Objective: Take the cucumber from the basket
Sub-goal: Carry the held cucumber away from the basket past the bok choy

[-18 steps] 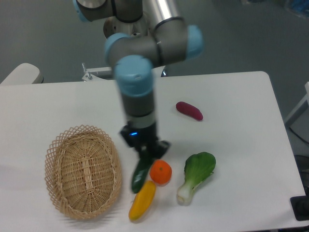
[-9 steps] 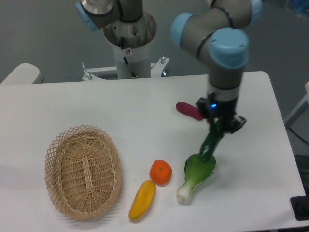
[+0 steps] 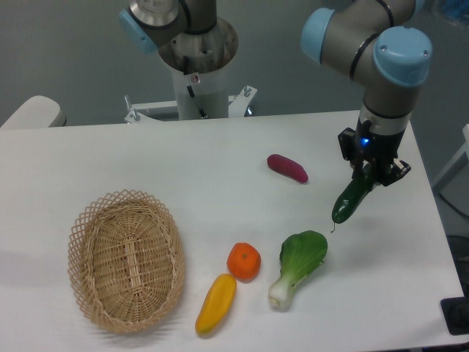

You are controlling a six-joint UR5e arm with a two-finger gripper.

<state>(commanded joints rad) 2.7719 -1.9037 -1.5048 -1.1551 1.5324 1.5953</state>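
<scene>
The oval wicker basket (image 3: 126, 260) sat at the left of the white table (image 3: 183, 161), with a yellow pepper (image 3: 215, 303), an orange (image 3: 244, 261), a bok choy (image 3: 297, 268) and a purple-red vegetable (image 3: 287, 168) to its right. Far right, the gripper (image 3: 371, 176) pinched the cucumber (image 3: 350, 200) by its upper end — small, dark green, glossy — which hung tilted above the table, well apart from the basket.

The fingers (image 3: 370, 174) grip the cucumber (image 3: 349, 202) above the table (image 3: 220, 154), far from the basket (image 3: 126, 259).
</scene>
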